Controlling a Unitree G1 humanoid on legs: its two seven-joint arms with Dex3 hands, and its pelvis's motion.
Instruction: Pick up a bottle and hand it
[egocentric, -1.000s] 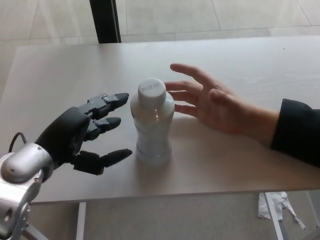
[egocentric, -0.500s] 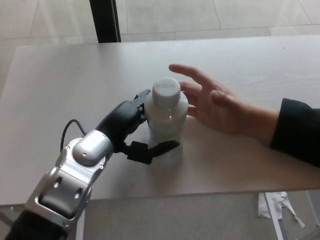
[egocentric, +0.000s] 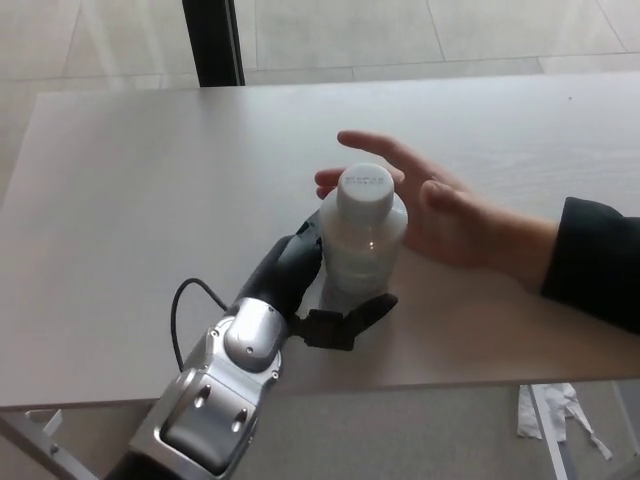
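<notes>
Bottle (egocentric: 365, 235), white and translucent with a white screw cap, stands upright near the middle of the pale surface (egocentric: 130, 200), a little toward its near edge. The robot's left hand (egocentric: 305, 285) has reached it from the near left and grasps it: the black thumb (egocentric: 350, 318) curls across the near side of the base, while the other fingers wrap round the left and far side, mostly hidden behind the body of the bottle. The silver forearm (egocentric: 215, 390) runs down to the near-left corner of the view, with a thin black cable (egocentric: 185, 310) looping out beside the wrist.

A person's hand (egocentric: 440, 205) lies open on the right, palm turned toward the bottle, its fingers spread and reaching behind and just beside the cap. Whether it touches the bottle cannot be told. A dark sleeve (egocentric: 595, 260) covers the wrist at the right edge.

Beyond the far edge of the surface a dark post (egocentric: 212, 42) rises from the tiled floor (egocentric: 450, 35). The robot's right hand does not show.
</notes>
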